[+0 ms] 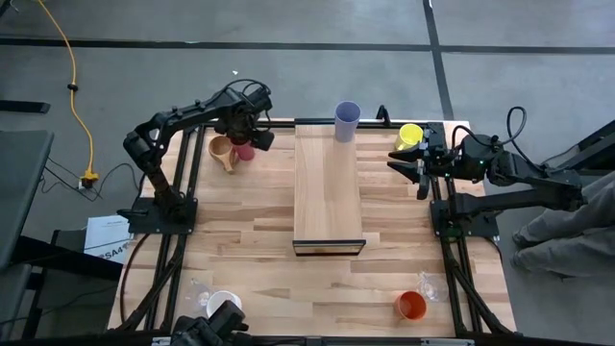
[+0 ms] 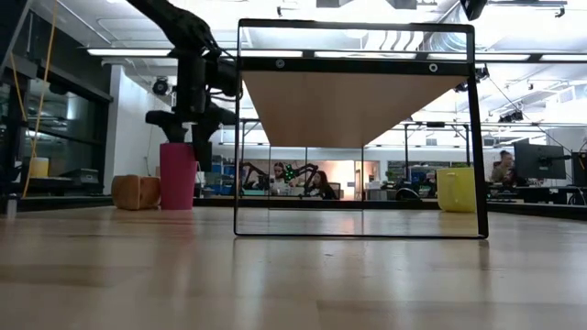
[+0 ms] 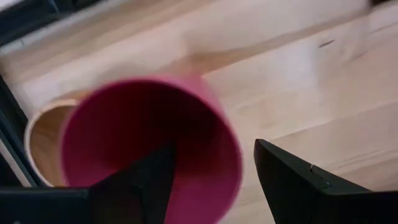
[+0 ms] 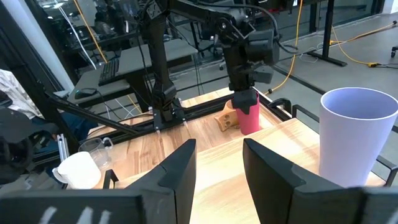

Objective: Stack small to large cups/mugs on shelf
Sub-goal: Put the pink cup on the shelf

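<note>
A crimson tumbler (image 1: 244, 151) stands upright on the table at the far left, beside a tan wooden handled cup (image 1: 223, 153). My left gripper (image 3: 214, 186) is open over the tumbler and points down, one finger inside its mouth and one outside. A lavender tumbler (image 1: 347, 121) stands on the far end of the pale shelf board (image 1: 329, 187). My right gripper (image 4: 217, 168) is open and empty at the far right, next to a yellow mug (image 1: 410, 136). My left gripper comes at the crimson tumbler from above. One finger (image 3: 146, 180) is inside the mouth and the other (image 3: 292, 180) is outside the rim's wall (image 3: 227, 155). Whether either finger touches the wall I cannot tell. The tumbler stands on the table.
At the near edge stand a white mug (image 1: 223, 303) and a clear glass (image 1: 199, 288) on the left, and an orange tumbler (image 1: 410, 306) and a clear glass (image 1: 432, 285) on the right. The shelf sits raised on a black frame (image 2: 240, 137). People sit in the room behind.
</note>
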You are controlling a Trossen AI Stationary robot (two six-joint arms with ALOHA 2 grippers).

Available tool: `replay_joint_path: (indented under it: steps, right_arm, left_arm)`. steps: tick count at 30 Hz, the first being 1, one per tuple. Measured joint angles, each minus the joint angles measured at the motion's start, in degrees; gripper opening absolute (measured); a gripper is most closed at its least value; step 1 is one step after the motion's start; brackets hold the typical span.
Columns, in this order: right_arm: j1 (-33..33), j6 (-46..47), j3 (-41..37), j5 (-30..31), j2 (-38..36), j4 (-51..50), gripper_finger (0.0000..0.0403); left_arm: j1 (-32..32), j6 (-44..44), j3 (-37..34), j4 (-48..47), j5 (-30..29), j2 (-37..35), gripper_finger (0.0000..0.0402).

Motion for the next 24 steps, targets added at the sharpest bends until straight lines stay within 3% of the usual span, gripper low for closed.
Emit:
replay_joint_path:
  steps: [11,15,20,24]
  right_arm:
    - [0.0,-0.02,0.0,0.0,0.0,0.04,0.0124]
    - [0.01,-0.02,0.0,0.01,0.0,0.04,0.0124]
    - [-0.01,-0.04,0.0,-0.01,0.0,0.04,0.0124]
    - [-0.01,-0.04,0.0,0.0,0.0,0.04,0.0124]
  left_arm:
    - [-1.94,-0.13,-1.02,5.24,-0.3,0.0,0.0194]
    - [-1.97,-0.1,-1.02,5.32,-1.66,0.0,0.0137]
    - [-1.86,0.98,-1.02,4.61,-1.8,0.0,0.0018]
    - [-1.88,2.7,1.12,3.0,-1.56,-0.02,0.0015]
